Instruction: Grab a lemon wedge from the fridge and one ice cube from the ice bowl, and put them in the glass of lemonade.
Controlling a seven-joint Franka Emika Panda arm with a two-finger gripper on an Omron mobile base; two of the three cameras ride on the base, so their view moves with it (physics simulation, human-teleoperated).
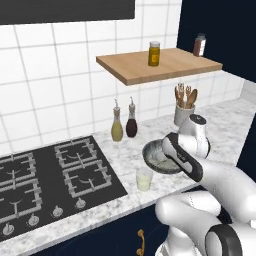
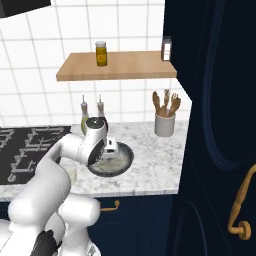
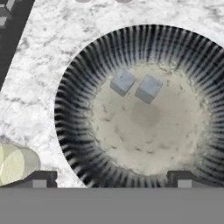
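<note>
The white arm's two-finger gripper [image 3: 112, 179] hangs above the wide, shallow ice bowl with its dark ribbed rim and speckled pale inside [image 3: 74, 131], its jaws spread wide and holding nothing, the two dark tips standing apart at the near rim. Two small grey ice cubes [image 3: 136, 85] lie side by side on the bowl's floor, just beside each other toward the far part of the basin. The small, straight-sided, pale creamy-yellow glass of lemonade [image 1: 144, 178] stands on the marbled grey-white counter [image 1: 125, 155] just beside the bowl, between it and the black gas hob [image 1: 50, 175]. The step in hand looks to be the ice pick. Whether a lemon wedge is already in the glass I cannot tell; its contents are too blurred. The next move calls for centring over one cube alone, dropping straight down, and closing gently so the neighbour is not nudged or caught.
</note>
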